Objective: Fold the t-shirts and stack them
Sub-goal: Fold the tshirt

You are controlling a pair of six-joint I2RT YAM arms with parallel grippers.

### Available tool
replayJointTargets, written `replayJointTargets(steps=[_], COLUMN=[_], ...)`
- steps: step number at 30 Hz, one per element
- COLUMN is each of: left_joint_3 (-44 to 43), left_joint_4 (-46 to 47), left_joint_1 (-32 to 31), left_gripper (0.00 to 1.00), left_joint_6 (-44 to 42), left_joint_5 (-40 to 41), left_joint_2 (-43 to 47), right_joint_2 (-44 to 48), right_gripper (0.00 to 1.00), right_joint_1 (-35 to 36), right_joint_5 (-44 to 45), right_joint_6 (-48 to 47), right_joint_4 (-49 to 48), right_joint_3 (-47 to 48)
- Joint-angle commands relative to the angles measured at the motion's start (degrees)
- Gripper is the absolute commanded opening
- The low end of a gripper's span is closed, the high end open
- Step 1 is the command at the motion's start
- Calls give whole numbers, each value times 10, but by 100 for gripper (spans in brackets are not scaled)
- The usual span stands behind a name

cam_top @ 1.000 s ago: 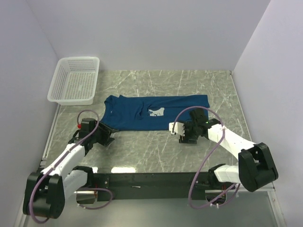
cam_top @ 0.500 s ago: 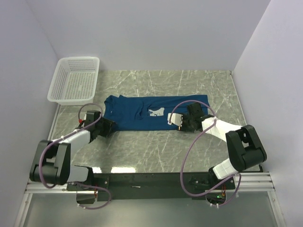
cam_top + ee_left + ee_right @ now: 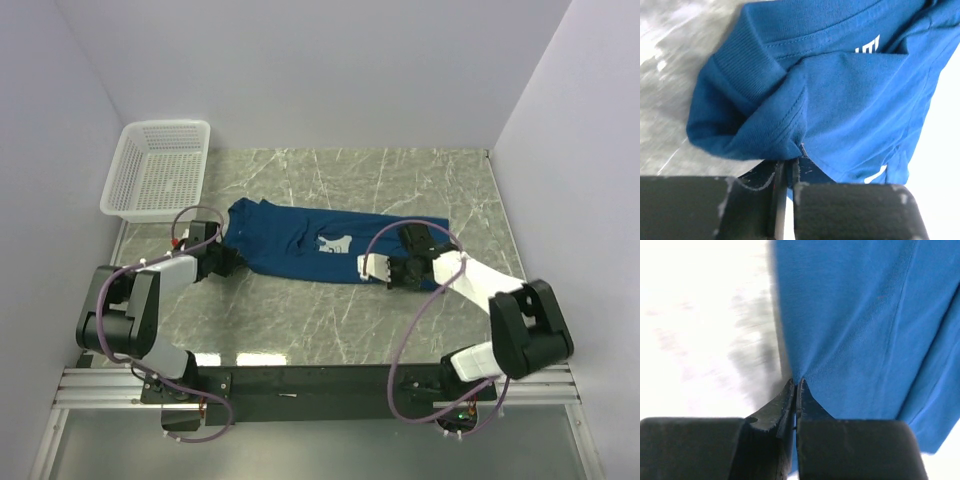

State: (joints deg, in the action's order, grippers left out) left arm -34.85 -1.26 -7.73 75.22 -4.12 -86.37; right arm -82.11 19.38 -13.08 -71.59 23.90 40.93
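- Both arms have come down onto the t-shirt (image 3: 320,245). Both sets of jaws have snapped closed.
- The shirt now lies skewed and spread across mid-table, just right of the basket (image 3: 160,170), already folded lengthwise.
- This looks like a grasp to shift the folded shirt, ready to lift.
- The left wrist view shows the left gripper (image 3: 787,162) pinching bunched cloth beside the ribbed collar (image 3: 740,60).
- The right wrist view shows the right gripper (image 3: 796,385) clamped on the shirt's edge.
- The top view hides both pinches, but it alone shows the whole layout and the print (image 3: 333,243).
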Motion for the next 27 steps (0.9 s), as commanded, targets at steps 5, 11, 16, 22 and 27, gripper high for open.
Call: replayJointTargets(steps=[5,11,16,22,27], left_joint_3=[-108,-184,-173,-142,-44], left_joint_4=[-31,-15,-5,-42,-73], left_joint_1=[-1,-1,-1,-1,3], left_gripper=[9,27,61,67,72], left_joint_6=[-138,-240,-316,-369,-335], left_joint_5=[12,-43,-32,-19,-12], left_joint_2=[-90,-123,5,179,327], right_joint_2=[143,174,157,-112,-321], right_gripper=[0,61,69,68,71], right_joint_1=[145,246,157,64,59], right_joint_5=[-70,-102,-123,-157,-135], right_joint_6=[-17,144,226,544,737], right_joint_4=[244,207,113,27,40], right_joint_3=[-51,-40,60,302,481])
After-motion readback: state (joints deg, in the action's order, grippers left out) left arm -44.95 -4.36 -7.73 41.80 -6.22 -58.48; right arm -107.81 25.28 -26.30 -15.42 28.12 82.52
